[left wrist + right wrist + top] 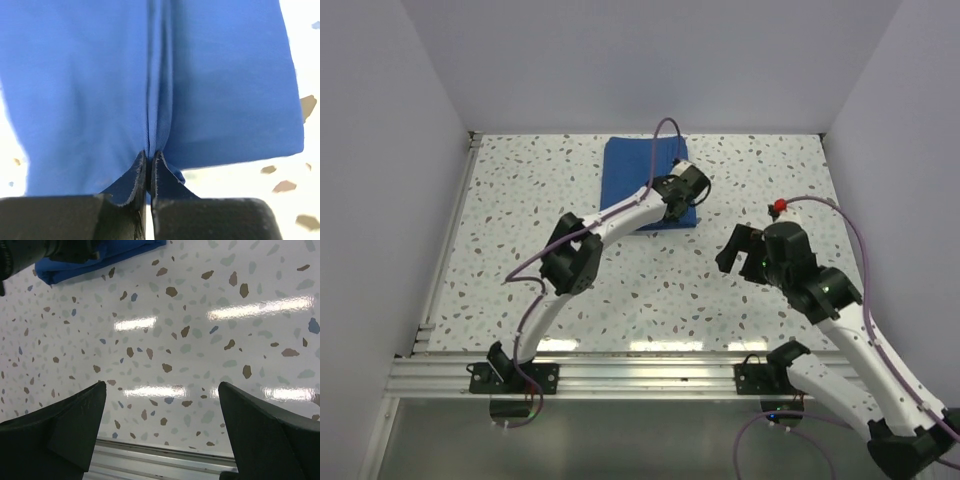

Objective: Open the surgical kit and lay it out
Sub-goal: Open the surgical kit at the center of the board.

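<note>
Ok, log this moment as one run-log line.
left gripper: shut on fold of blue cloth | right gripper: open, empty, over table | kit: cloth folded, not yet opened

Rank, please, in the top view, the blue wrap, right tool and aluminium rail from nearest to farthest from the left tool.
1. blue wrap, pinched by the left tool, far centre.
2. right tool, off to its right.
3. aluminium rail, near edge.

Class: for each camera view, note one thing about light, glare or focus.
Top external: even light, with only faint shadows on the speckled white table. Left wrist: the table beside the royal-blue cloth wrap is blown out white, and the left tool, pinching a fold, is nearly black. Right wrist: strips of glare lie on the glossy table, and the open right tool looks dark against it.
</note>
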Available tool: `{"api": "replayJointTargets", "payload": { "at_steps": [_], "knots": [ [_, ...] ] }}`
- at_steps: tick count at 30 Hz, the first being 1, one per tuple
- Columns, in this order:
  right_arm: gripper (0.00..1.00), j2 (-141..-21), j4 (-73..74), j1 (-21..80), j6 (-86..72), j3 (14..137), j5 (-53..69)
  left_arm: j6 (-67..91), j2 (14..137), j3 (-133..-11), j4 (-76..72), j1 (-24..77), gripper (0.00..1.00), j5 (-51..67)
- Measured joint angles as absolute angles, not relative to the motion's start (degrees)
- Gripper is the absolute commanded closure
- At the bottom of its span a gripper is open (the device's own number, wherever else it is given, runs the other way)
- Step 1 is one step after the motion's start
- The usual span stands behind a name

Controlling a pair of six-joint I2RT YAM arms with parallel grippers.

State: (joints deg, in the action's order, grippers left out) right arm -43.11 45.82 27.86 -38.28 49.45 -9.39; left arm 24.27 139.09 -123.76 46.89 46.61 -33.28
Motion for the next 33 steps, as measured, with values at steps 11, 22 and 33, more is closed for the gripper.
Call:
{"api": "replayJointTargets", "payload": {
  "at_steps": [11,22,33],
  "knots": [
    [0.03,-82.8,39.8,28.4,-34.2,76.6,-5.8,24.5,103.6,-98.8,41.4,16.3,1.00,-27.6],
    [0.02,-119.3,45.0,35.7,-33.4,117.4,-3.3,26.0,102.5,-77.6,38.8,-0.1,0.00,-22.3],
    [0.02,-138.5,48.2,45.3,-36.8,137.6,-4.0,28.2,107.0,-70.7,35.7,-2.5,0.00,-14.0]
  ]
}}
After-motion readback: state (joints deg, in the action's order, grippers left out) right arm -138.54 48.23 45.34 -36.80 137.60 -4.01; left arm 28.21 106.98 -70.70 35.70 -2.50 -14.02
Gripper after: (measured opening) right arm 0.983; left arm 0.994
